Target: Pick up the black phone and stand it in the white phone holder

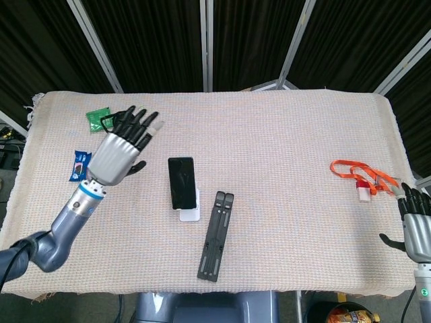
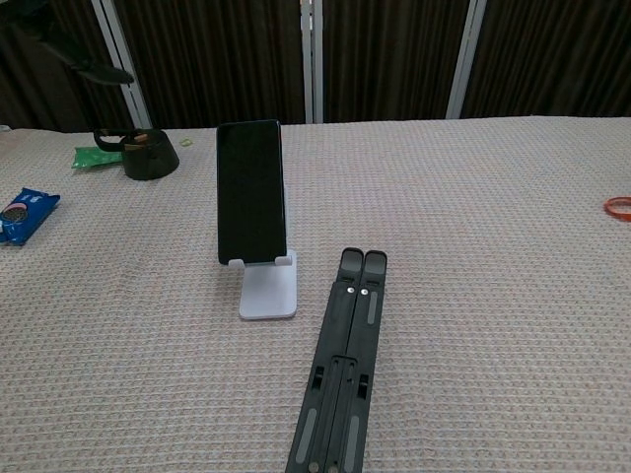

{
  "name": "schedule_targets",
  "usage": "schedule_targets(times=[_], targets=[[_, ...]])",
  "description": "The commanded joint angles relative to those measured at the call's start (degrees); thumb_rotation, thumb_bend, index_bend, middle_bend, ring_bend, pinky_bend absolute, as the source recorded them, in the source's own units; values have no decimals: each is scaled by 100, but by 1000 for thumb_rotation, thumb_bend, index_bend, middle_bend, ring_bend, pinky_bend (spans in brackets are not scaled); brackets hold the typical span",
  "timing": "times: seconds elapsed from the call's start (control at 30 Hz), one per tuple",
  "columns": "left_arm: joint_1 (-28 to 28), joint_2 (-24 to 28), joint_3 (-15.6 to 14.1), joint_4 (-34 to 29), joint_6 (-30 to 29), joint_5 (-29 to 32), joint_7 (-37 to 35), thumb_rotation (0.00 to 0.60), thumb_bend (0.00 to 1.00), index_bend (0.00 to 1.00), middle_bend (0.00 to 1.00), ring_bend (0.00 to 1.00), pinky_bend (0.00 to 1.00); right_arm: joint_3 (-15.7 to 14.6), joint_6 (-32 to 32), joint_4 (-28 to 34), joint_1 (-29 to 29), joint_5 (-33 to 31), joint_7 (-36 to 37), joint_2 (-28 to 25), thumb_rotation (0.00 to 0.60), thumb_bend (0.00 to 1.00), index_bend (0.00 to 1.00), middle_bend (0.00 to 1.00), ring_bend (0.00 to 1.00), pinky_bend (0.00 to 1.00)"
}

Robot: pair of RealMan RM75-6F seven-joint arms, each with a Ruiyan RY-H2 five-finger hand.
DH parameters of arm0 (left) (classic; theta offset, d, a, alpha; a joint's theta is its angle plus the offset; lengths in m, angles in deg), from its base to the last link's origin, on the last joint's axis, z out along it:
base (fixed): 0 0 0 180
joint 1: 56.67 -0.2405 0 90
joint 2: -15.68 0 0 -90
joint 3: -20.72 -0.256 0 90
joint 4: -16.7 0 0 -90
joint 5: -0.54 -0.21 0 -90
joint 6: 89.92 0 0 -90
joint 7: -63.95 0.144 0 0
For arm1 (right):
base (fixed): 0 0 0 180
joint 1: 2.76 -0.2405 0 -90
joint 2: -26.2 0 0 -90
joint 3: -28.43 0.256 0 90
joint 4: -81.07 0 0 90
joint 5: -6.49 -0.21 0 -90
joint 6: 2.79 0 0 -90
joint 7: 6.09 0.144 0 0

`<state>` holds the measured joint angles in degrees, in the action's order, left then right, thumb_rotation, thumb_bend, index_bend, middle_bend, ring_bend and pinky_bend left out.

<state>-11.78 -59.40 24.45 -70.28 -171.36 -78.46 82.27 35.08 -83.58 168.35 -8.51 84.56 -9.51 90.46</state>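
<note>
The cloth-covered desk [image 1: 283,148] has broad bare stretches toward 12 and 3 o'clock of its centre; its 9 o'clock edge carries a blue snack packet [image 1: 80,165], a green packet [image 1: 98,119] and a black mug, and near the 3 o'clock edge lies an orange lanyard [image 1: 360,173]. The black phone [image 2: 251,192] stands upright in the white phone holder [image 2: 268,291] near the desk's middle, with a folded black stand [image 1: 217,235] just beside it at 4 o'clock. The left hand [image 1: 121,151], released with fingers spread, hovers at 9 o'clock of the phone, apart from it. The right hand [image 1: 416,229] hangs off the 4 o'clock corner, fingers apart, holding nothing.
</note>
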Motion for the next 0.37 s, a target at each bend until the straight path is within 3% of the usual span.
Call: schedule_targets(times=[0.03,0.37], targets=[[-1521,583,-239,-1570,-497,977,313,600,0,0,0,0,0,-20,-96,66,9,109,-48,-7,600,0,10,0,0,0],[-2506,598,-735,-1445,-914,623,-382,600,0,0,0,0,0,-56,-240,143,32,264,-179,8,600,0,11,0,0,0]])
